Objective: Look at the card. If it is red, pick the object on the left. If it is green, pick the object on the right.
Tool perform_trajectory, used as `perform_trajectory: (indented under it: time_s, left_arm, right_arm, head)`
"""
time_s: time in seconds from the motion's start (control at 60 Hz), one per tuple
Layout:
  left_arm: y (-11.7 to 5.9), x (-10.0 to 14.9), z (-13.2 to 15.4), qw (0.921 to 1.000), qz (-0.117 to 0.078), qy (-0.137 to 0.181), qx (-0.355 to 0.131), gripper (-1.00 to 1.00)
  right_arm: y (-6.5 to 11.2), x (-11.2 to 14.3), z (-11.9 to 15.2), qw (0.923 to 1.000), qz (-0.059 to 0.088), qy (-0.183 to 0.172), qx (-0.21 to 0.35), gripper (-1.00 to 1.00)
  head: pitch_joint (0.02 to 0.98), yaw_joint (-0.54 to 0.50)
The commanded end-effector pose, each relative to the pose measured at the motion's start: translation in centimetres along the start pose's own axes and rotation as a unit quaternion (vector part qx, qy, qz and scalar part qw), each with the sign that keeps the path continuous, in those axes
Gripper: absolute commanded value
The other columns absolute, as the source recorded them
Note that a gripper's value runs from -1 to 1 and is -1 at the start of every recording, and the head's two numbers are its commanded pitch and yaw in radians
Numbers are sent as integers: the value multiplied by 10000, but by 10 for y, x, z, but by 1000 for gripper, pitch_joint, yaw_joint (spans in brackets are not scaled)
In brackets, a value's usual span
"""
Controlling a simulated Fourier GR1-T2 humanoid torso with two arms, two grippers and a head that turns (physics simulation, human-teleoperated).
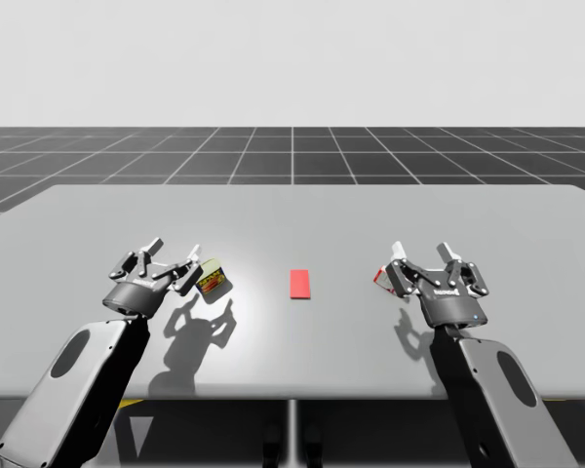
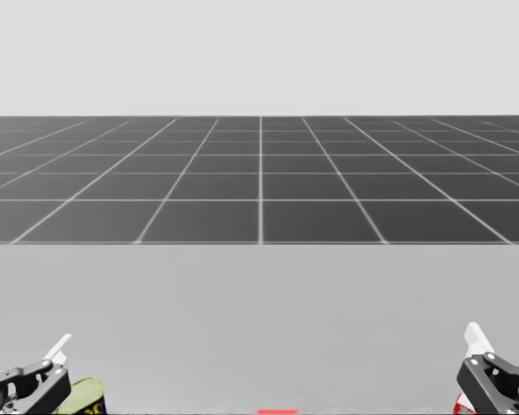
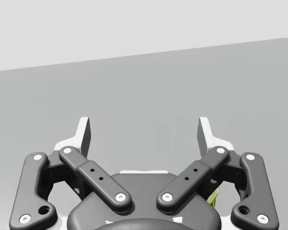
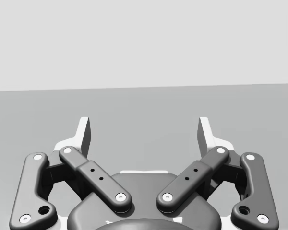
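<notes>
With the flat red card (image 1: 300, 284) showing, my target was the small olive-green can (image 1: 212, 280), just beside my left claw (image 1: 175, 253), outside its fingers (image 1: 192, 257). That claw gaped wide, empty. Closing there might knock the can away. Bare grey table (image 1: 292, 214) lay ahead; its near edge behind.

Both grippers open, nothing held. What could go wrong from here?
1. The card is red, so the yellow-green can at left is the target; my right gripper sits just as near the red-and-white object and could grab wrongly.
2. The can lies beside my open left gripper, not between its fingers; closing now likely misses or knocks it.
</notes>
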Motion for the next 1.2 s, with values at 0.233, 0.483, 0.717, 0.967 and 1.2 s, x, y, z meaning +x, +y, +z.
perform_trajectory:
  time_s: [0.233, 0.483, 0.717, 0.967, 1.2]
  left_arm:
    - [1, 0, 0, 10000, -55, -60, -18, -1000]
    - [1, 1, 1, 9999, -20, -141, -46, -1000]
    - [1, 3, 1, 9998, -19, -181, -68, -1000]
    - [0, 4, 1, 9998, -17, -189, -65, -1000]
    - [-1, 3, 1, 9998, -23, -176, -69, -1000]
  right_arm:
    - [-2, -1, -1, 10000, -1, 21, -40, -1000]
    - [-3, 0, -1, 10000, -16, 13, -56, -1000]
    - [-3, 0, -1, 10000, -32, 9, -61, -1000]
    - [-4, 1, -1, 10000, -30, 6, -56, -1000]
    - [-4, 0, -2, 10000, -26, 11, -48, -1000]
  head:
    - [578, 16]
    - [746, 7]
    - [822, -11]
    - [811, -4]
    - [809, 97]
